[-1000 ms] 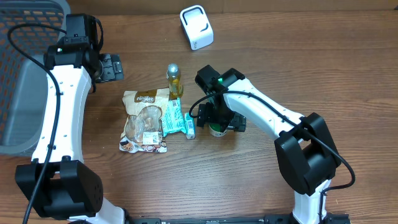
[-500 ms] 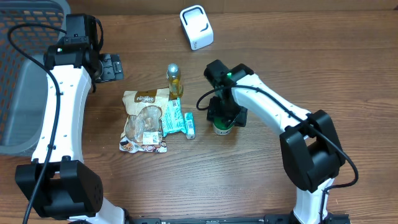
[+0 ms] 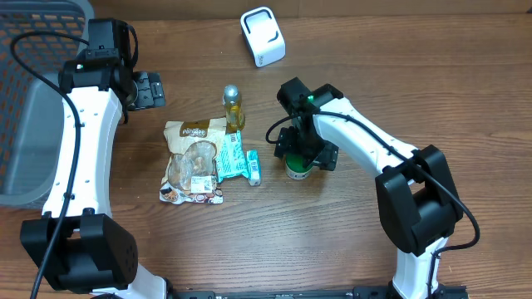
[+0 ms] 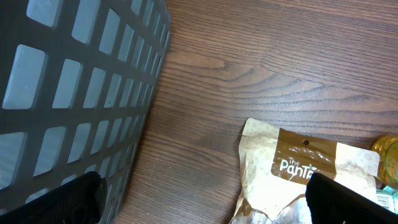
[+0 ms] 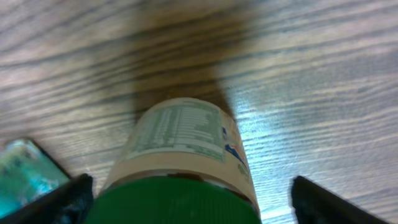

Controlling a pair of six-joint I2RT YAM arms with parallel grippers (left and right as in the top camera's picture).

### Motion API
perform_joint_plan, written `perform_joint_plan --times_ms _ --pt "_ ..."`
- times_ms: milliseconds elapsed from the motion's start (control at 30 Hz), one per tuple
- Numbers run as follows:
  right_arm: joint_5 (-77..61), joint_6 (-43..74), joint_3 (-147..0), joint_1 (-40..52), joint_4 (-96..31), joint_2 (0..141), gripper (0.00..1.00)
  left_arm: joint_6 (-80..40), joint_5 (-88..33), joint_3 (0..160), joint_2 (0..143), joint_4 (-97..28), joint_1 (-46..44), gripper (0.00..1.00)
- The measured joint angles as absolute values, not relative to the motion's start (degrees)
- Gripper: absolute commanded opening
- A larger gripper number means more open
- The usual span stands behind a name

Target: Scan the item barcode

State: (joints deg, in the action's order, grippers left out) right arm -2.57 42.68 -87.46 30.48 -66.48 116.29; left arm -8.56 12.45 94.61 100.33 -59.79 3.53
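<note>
Here the right gripper hangs over the green-lidded jar, which stands upright just right of centre on the wooden table. Its fingers are spread wide, one on each side of the lid. The finger at the frame's left is just beside the lid's edge, the other stands apart, and nothing is gripped. The left gripper, at upper left beside the grey basket, is also spread wide and empty. The white scanner stands at top centre.

Two packets, one bottle, one jar
</note>
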Motion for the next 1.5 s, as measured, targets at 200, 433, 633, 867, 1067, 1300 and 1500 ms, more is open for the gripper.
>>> perform_joint_plan --times_ms 200,433,633,867,1067,1300,1500 --pt "-2.59 44.51 -86.06 30.52 -63.83 116.33 0.87 -8.54 12.45 94.61 100.33 -59.79 3.53 1.00" --pt "-2.55 45.32 -86.06 30.72 -63.18 116.33 0.64 -8.54 12.45 94.61 100.33 -59.77 3.53 1.00" --pt "-2.48 43.88 -86.06 30.79 -62.83 116.31 0.65 -8.56 12.45 94.61 100.33 -59.79 3.53 1.00" --pt "-2.55 34.70 -86.06 30.85 -62.76 116.33 0.71 -8.54 12.45 94.61 100.33 -59.79 3.53 1.00" --pt "-2.57 30.50 -85.91 30.85 -59.83 116.40 0.85 -8.56 12.45 94.61 100.33 -59.79 3.53 0.99" --pt "-2.59 33.12 -85.91 30.85 -61.69 116.40 0.93 -8.56 12.45 94.61 100.33 -59.79 3.53 1.00" --pt "-2.57 36.45 -85.91 31.18 -61.93 116.42 0.93 -8.56 12.45 94.61 100.33 -59.79 3.53 1.00"
